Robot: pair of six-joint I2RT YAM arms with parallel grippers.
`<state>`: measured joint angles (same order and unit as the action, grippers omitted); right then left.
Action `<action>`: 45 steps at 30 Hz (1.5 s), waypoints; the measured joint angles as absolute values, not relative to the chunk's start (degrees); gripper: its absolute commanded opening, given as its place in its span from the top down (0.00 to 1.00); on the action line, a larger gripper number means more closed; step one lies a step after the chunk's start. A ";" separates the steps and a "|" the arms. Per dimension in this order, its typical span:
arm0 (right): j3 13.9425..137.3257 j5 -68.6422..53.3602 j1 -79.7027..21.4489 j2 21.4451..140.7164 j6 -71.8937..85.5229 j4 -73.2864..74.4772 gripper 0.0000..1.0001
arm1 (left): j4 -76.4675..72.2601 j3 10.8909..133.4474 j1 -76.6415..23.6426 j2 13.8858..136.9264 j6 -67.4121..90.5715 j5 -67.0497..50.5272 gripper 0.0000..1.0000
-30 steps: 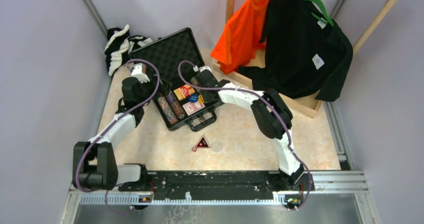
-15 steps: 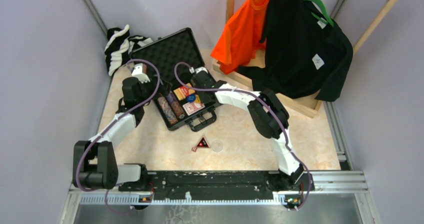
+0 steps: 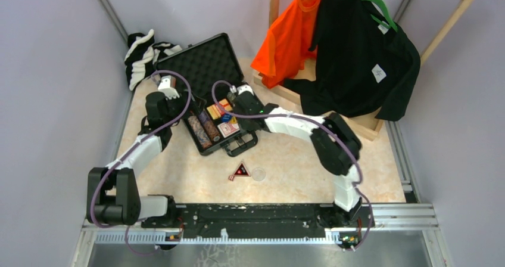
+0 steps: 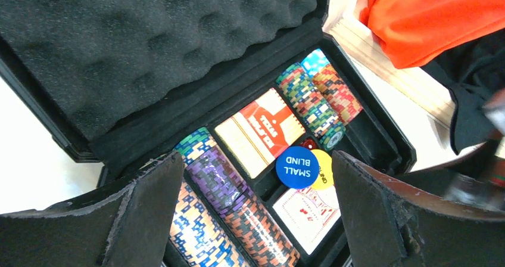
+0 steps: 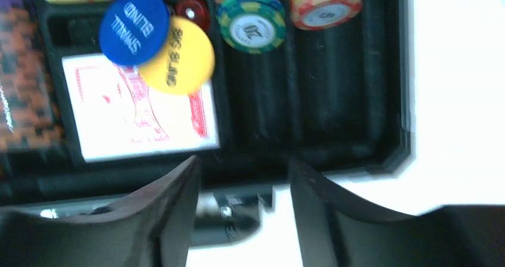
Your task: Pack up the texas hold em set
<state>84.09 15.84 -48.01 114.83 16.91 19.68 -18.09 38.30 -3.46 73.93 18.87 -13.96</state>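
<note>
The black briefcase (image 3: pixel 233 142) lies open, its foam lid (image 3: pixel 202 64) leaning back. Rows of poker chips (image 4: pixel 223 186) and red card decks (image 4: pixel 262 130) fill the tray. A blue disc (image 5: pixel 134 27) overlaps a yellow disc (image 5: pixel 177 55) above one deck (image 5: pixel 137 115). My right gripper (image 5: pixel 244 213) hangs open and empty over the case's front edge and handle (image 5: pixel 238 222). At the tray's left side my left gripper (image 4: pixel 259 219) is wide open above the chips, holding nothing. The black-red triangle (image 3: pixel 240 170) and a clear disc (image 3: pixel 258 173) lie on the table in front of the case.
A black-and-white striped cloth (image 3: pixel 143 52) sits behind the case on the left. An orange shirt (image 3: pixel 292 28) and a black shirt (image 3: pixel 363 52) hang on a wooden rack (image 3: pixel 357 126) at the back right. Grey walls close in both sides.
My right gripper has gone from shut to open and has drawn back toward the case's front edge. The left arm has not moved.
</note>
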 measured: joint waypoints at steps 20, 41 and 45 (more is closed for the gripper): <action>49.58 18.48 -62.50 83.70 23.42 21.32 0.15 | -18.33 38.30 -5.34 70.83 20.16 -17.39 0.03; 48.47 15.88 -66.61 91.77 27.29 17.34 0.42 | -17.04 38.11 -6.02 68.47 19.66 -17.12 0.03; 48.86 16.34 -66.83 91.98 27.88 17.80 0.52 | -17.04 38.09 -6.02 68.47 19.64 -17.12 0.03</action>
